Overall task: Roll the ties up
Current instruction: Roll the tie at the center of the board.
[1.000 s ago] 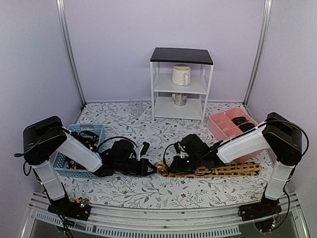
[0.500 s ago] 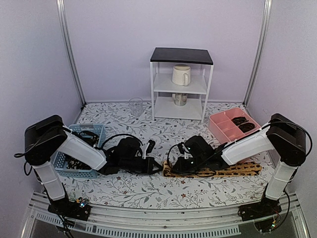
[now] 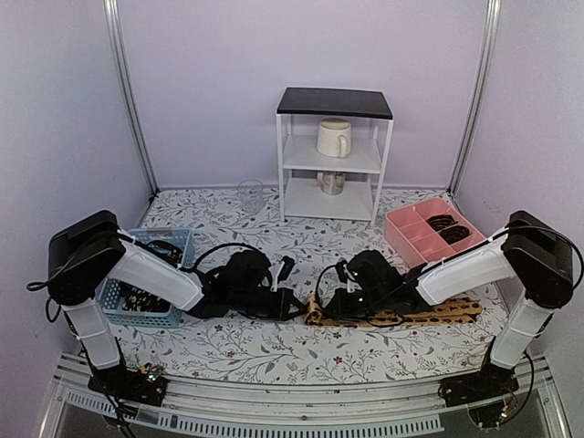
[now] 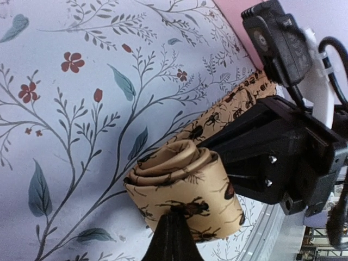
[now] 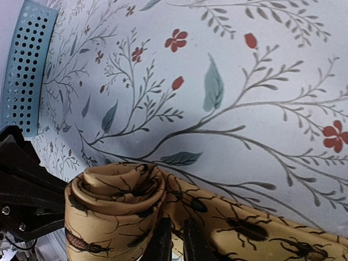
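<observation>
Your left fingers (image 4: 166, 246) clenched the rolled tie (image 3: 447, 312) mid-worktop (image 3: 274, 228); your right fingers (image 5: 162, 242) stood slightly open just beside. The basket (image 3: 182, 239) stood by the left edge, the tray (image 3: 401, 230) by the right.

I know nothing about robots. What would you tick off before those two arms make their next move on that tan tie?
1. End of the tie coiled neatly: ok.
2. The left gripper shut against the coil: ok.
3. Fabric actually pinched by it: cannot tell.
4. The right gripper closed on the tie beside the coil: not yet.
5. Unrolled length flat and straight on the table: ok.
6. Coil sitting between the two grippers, keeping them apart: ok.
</observation>
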You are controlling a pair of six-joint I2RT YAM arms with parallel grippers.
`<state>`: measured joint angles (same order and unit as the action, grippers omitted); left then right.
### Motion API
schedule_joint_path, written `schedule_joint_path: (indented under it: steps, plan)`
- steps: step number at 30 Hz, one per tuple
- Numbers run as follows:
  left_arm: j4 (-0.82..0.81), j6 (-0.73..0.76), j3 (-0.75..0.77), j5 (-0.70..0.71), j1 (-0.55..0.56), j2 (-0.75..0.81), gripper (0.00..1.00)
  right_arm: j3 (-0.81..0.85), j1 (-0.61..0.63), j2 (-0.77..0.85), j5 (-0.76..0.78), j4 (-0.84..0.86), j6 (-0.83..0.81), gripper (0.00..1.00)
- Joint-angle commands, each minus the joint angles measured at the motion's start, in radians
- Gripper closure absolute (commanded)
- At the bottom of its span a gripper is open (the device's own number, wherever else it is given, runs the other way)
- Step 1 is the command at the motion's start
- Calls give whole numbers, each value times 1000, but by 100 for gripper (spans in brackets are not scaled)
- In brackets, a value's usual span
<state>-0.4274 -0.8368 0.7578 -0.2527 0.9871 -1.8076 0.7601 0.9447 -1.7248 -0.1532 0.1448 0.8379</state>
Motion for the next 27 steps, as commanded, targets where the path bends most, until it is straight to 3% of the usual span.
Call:
schedule_joint_path:
  steps: [1,12,18,27]
  plan:
    - [34,21,35,8,18,-23,100,-34,-16,82,71,-39,13,88]
    - [64,27,89,10,33,-64,100,-87,-20,218,130,-72,45,74]
    - [81,31,112,12,37,-81,100,-112,-20,246,72,-30,72,59]
    - [102,44,143,19,36,-100,100,-85,-21,168,16,5,84,58]
